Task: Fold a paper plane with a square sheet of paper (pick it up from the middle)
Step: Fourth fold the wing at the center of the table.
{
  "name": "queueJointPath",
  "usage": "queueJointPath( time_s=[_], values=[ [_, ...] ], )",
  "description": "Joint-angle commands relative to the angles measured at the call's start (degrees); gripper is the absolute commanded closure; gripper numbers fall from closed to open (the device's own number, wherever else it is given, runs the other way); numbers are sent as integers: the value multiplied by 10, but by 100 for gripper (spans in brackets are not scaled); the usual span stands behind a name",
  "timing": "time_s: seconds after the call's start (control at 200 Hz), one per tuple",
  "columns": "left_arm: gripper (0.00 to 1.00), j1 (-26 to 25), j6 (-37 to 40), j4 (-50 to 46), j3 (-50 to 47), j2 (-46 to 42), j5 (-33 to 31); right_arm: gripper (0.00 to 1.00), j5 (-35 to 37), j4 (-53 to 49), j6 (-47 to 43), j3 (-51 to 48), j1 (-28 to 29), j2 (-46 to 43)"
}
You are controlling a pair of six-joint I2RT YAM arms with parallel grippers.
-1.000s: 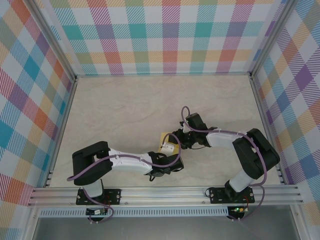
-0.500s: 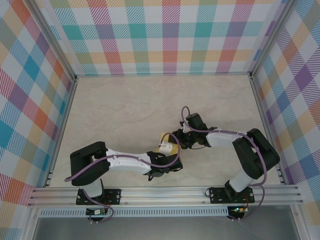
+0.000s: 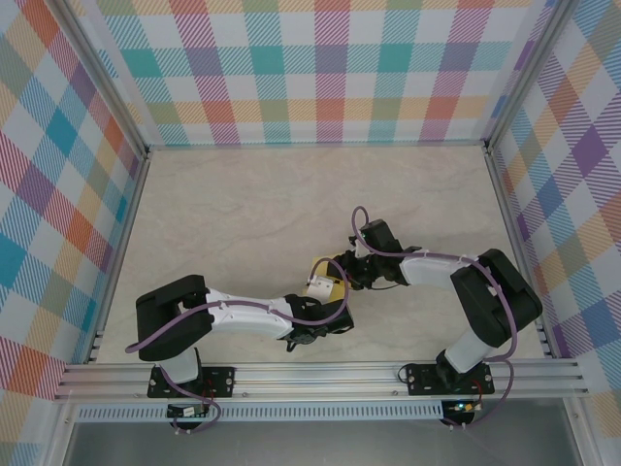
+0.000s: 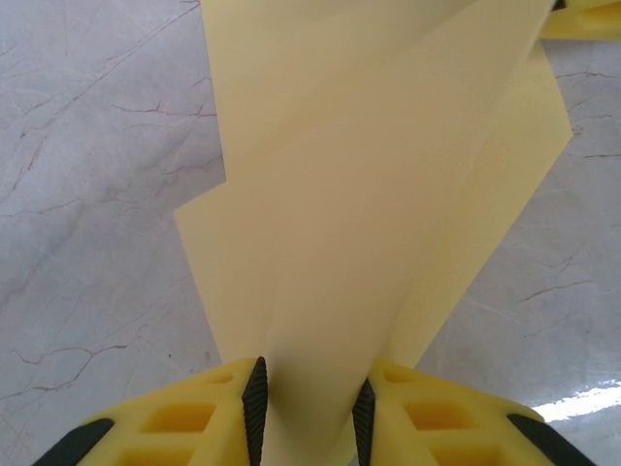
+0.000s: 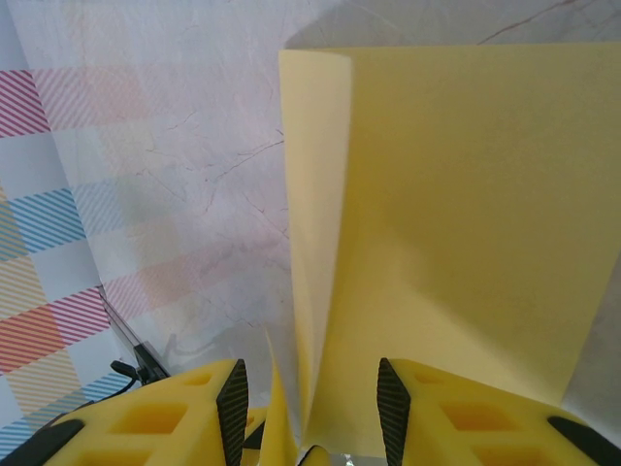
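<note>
Because a crease like this is easier to set with the paper raised than lying flat, we find the square sheet of paper (image 3: 331, 288) on the table with a flap raised between the two arms. It sits about midway between the table's left and right edges and nearer its near edge than its far one. It is not a flat square. From the left wrist it shows as overlapping yellow layers with slanted edges and a raised ridge down the middle.

The left gripper (image 4: 309, 413) has that ridge between its black pads (image 4: 255, 398), which stand open on both flanks. We read this claw as not yet pinching the sheet, since the layers arch between the pads rather than lying pressed flat.

The right gripper (image 5: 310, 417) meets the sheet from the opposite side. A creased edge stands up between its fingers (image 5: 233, 403), and the broad face runs off over one of them. A strip of table shows beside the other pad, so we cannot tell whether this claw bears on the paper or merely brackets it.

We judge that the arms face each other so that one steadies the sheet while the other sets a crease, and the dart shape is not yet there
</note>
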Motion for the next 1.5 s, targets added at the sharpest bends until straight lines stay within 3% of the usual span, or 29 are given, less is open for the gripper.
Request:
queueJointPath(
  time_s=[0.0, 0.52, 0.86, 1.055, 1.495],
  values=[
    [73, -6, -3, 9, -11, 7, 4, 58, 0, -11, -3, 13, -4, 9],
    [85, 13, 6, 95, -46, -13, 55, 57, 15, -33, -6, 7, -4, -23],
    [89, 57, 29, 221, -129, -96, 143, 53, 88, -96, -15, -24, -4, -132],
    [90, 101, 38, 309, -183, -129, 227, 53, 84, -79, -11, -56, -2, -180],
    [93, 180, 41, 423, -236, -126, 379, 74, 67, -25, -1, -59, 42, -147]
  ],
)
